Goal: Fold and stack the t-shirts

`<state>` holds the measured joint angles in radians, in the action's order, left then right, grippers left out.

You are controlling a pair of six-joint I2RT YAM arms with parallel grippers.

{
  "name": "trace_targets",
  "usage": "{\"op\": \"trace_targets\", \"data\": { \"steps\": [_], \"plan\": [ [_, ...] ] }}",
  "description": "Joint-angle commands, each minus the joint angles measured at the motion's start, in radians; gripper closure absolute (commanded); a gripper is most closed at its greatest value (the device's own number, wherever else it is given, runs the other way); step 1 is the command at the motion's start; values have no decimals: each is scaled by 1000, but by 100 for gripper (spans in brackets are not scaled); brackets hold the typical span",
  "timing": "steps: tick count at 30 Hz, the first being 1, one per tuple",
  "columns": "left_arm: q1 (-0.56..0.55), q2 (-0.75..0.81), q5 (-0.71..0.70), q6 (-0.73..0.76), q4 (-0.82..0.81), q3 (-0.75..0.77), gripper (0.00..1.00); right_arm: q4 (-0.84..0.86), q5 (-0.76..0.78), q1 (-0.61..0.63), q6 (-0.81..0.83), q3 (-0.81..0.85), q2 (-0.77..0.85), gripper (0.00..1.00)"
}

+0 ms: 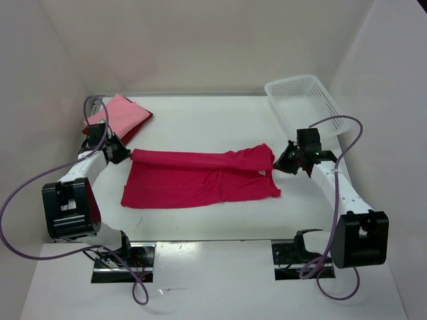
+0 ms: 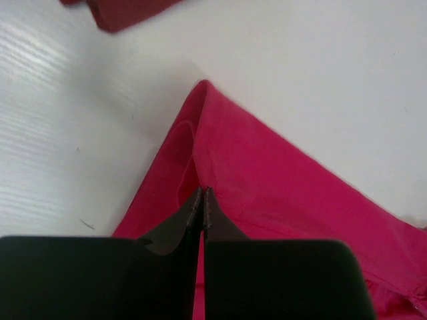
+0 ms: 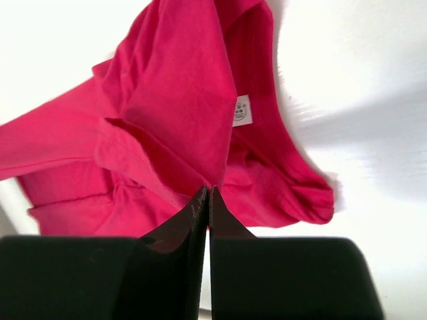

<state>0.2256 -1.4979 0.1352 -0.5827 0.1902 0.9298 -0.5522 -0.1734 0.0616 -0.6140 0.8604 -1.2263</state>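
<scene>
The magenta-crimson t-shirt lies spread across the middle of the table, its far edge lifted and rolled over along its length. My left gripper is shut on the shirt's left far corner. My right gripper is shut on the shirt's right far edge by the collar, and the white label shows there. The light pink t-shirt lies folded on the dark red t-shirt at the far left; a dark red corner shows in the left wrist view.
A white plastic lattice basket stands at the far right corner. White walls close in the table on three sides. Purple cables loop from both arms near the front edge.
</scene>
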Motion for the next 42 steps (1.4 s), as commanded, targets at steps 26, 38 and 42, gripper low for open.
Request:
{"op": "trace_targets", "data": {
  "steps": [26, 38, 42],
  "plan": [
    [-32, 156, 83, -108, -40, -82, 70, 18, 86, 254, -40, 86, -86, 100],
    [-160, -47, 84, -149, -124, -62, 70, 187, 143, 360, 23, 204, -372, 55],
    [-169, -90, 93, -149, -133, -51, 70, 187, 143, 360, 36, 235, -423, 50]
  ]
}}
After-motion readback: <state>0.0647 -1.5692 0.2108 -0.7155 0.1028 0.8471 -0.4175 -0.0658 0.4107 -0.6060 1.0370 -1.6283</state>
